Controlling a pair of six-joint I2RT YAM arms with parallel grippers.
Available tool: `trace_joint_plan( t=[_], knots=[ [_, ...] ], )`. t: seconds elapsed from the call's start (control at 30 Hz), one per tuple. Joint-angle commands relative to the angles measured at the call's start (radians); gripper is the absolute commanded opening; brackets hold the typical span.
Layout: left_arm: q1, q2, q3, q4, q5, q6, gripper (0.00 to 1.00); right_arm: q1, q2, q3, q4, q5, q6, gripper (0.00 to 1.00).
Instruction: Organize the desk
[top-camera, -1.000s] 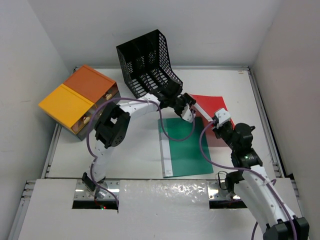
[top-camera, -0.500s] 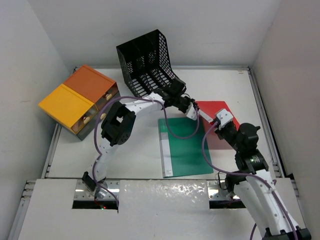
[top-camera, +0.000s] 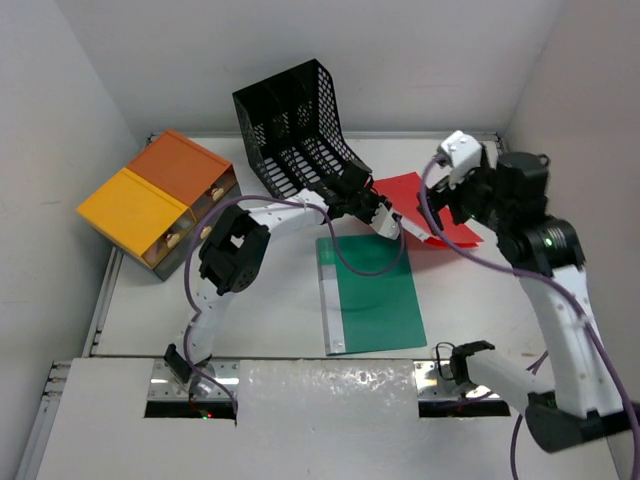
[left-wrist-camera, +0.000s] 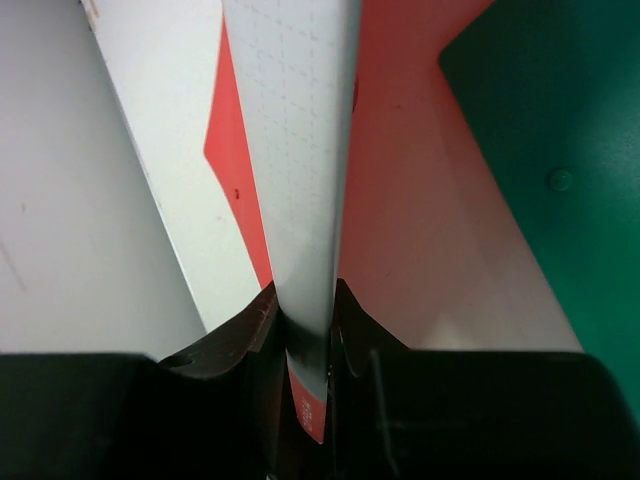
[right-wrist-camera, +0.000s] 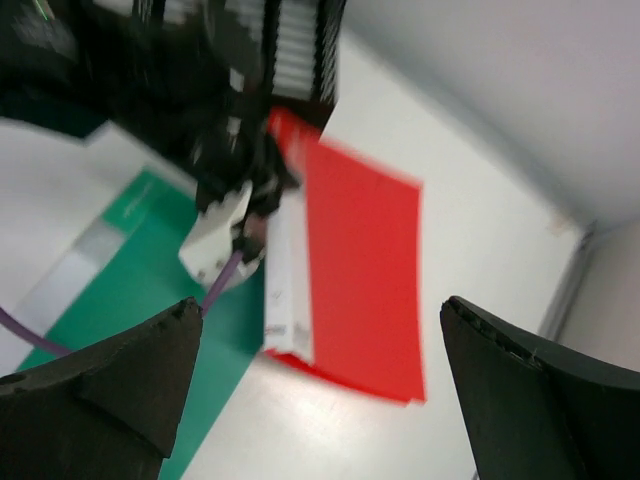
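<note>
Above the white desk (top-camera: 250, 300) a red folder (top-camera: 415, 200) with a white spine is held up behind a green folder (top-camera: 372, 292). My left gripper (top-camera: 388, 224) is shut on the red folder's white spine (left-wrist-camera: 300, 200), which runs straight up between its fingers (left-wrist-camera: 250, 330). The red cover (left-wrist-camera: 420, 210) spreads to the left of the spine, and a corner of the green folder (left-wrist-camera: 560, 150) shows to the right of it. My right gripper (top-camera: 450, 200) hangs open well above the red folder (right-wrist-camera: 365, 270), holding nothing, and looks down on the left gripper (right-wrist-camera: 235, 225).
A black mesh file rack (top-camera: 295, 125) leans at the back, just behind my left wrist. An orange-yellow drawer box (top-camera: 155, 200) sits at the far left. The desk's metal rails (top-camera: 530, 250) run along its sides, with walls close around.
My right gripper opened, let go of the red folder and rose up and back. My left gripper closed on the folder's white spine and now holds it alone.
</note>
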Motion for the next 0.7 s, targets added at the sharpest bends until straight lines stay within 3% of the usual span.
trace_joint_plan(
  t=[0.0, 0.23, 0.67],
  knots=[
    [-0.027, -0.088, -0.006, 0.028, -0.035, -0.025, 0.0, 0.007, 0.134, -0.032, -0.246, -0.009, -0.004, 0.99],
    [-0.028, -0.085, 0.0, 0.027, -0.009, -0.032, 0.0, 0.023, 0.169, -0.158, -0.122, 0.034, -0.028, 0.97],
    [-0.03, -0.089, 0.006, 0.019, -0.002, -0.029, 0.0, 0.024, 0.255, -0.304, 0.149, 0.101, -0.099, 0.84]
  ],
)
